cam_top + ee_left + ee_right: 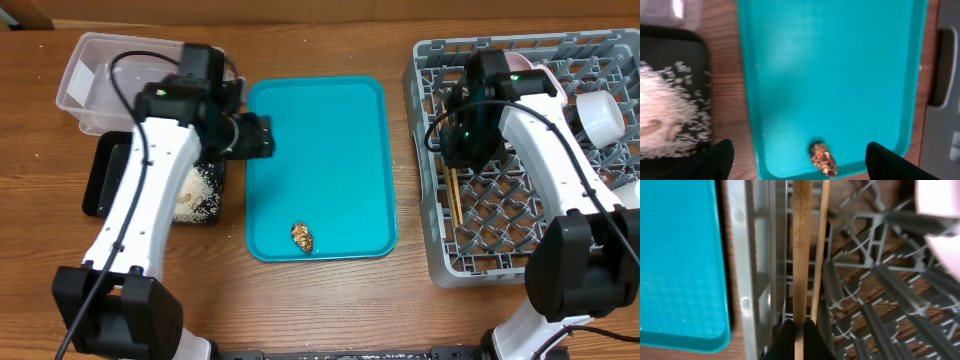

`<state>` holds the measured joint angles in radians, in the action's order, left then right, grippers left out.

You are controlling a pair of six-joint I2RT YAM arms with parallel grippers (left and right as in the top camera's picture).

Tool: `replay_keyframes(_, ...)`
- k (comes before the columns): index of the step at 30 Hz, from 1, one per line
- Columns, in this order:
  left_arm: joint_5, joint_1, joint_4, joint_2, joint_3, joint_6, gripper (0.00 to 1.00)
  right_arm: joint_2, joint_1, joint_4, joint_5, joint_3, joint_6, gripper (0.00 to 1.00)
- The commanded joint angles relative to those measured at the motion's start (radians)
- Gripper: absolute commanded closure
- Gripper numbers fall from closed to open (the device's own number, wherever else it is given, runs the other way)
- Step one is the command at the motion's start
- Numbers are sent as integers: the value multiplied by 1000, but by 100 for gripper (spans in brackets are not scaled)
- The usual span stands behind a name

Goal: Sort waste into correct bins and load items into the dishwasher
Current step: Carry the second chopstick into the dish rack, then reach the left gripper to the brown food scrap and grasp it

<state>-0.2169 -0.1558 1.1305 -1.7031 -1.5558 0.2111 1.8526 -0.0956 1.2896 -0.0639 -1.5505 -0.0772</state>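
Rice point(665, 115) already lies in the black tray point(695, 50), a chopstick is clamped in the right end effector point(799, 341) inside the dish rack point(747, 255), and the brown food lump point(823, 159), below the wide-open left end effector point(802, 156), is judged still unsorted.

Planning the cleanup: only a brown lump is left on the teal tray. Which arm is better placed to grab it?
Left. The left gripper hangs open over the teal tray's edge, the brown lump in its wrist view. The right gripper is down in the dish rack, shut on a chopstick.
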Motion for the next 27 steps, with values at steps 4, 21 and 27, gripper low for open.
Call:
replay_keyframes(4,-8,-110,-18,-10,80,14,14,2,-7,-12,-8,6,-9,65)
replay_keyframes(21,-11,-287,-82,-10,312,-76,11,-196,-5,14,4,-42,73,45)
replay_keyframes(27,70,-327,-111,-10,387,43,7,-203,-5,27,3,-42,74,45)
